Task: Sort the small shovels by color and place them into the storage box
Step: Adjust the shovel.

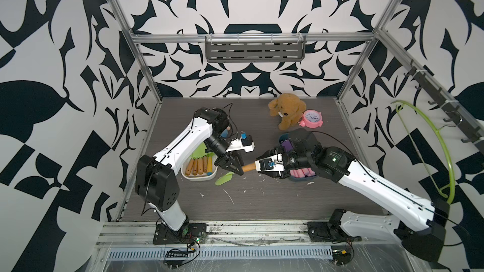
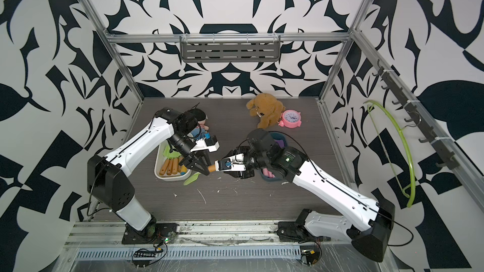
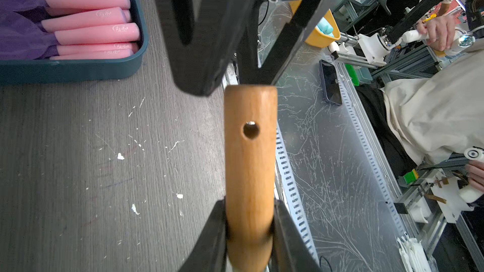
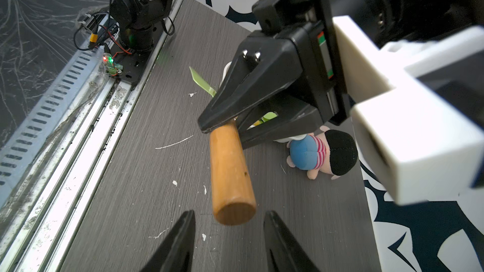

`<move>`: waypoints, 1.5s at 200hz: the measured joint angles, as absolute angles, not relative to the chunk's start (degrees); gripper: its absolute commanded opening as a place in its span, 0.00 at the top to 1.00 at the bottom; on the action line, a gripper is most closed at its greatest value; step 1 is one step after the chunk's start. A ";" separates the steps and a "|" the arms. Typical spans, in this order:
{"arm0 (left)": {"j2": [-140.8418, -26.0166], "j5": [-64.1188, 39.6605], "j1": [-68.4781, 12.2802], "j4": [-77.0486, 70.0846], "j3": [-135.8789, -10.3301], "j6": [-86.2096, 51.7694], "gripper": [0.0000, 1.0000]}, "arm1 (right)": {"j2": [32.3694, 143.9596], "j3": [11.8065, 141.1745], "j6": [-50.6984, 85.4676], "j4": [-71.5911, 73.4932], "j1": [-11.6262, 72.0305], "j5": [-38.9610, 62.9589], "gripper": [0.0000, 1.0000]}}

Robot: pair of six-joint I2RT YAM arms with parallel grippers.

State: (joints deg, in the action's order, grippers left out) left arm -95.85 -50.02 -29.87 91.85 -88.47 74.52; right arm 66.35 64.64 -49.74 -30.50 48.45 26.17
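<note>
Slippage is the risk. Outside the left fingers [image 4: 235, 95] lies a white oblong tray [image 1: 197, 178] of green-bladed shovels with wooden handles [image 1: 199, 166]. Those fingers pinch, by their tips only, the round wooden handle of a light green plastic shovel [image 4: 230, 168]. The right fingers [image 4: 180, 239] stand spread about its butt end, touching nothing. Behind them sits a dark teal box [image 3: 78, 70] of purple shovels with pink handles [image 3: 97, 34]. Such a tip-hold could let the shovel swivel or drop onto the bench [image 4: 146, 179].
</note>
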 measured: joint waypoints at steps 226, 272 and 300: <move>-85.17 -55.42 -15.59 85.23 -84.01 64.82 0.18 | 76.34 69.89 -25.17 -31.57 46.61 30.17 1.00; -79.42 -54.02 -10.59 79.68 -77.23 62.26 0.18 | 82.76 70.22 -4.82 -31.55 42.78 31.27 1.00; -78.11 -51.77 -9.23 76.86 -73.93 61.78 0.20 | 83.24 70.22 3.03 -31.40 40.23 33.74 1.00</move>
State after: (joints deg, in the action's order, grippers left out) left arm -78.11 -51.77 -9.23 76.86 -73.93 61.78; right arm 83.24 70.22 3.03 -31.40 40.23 33.74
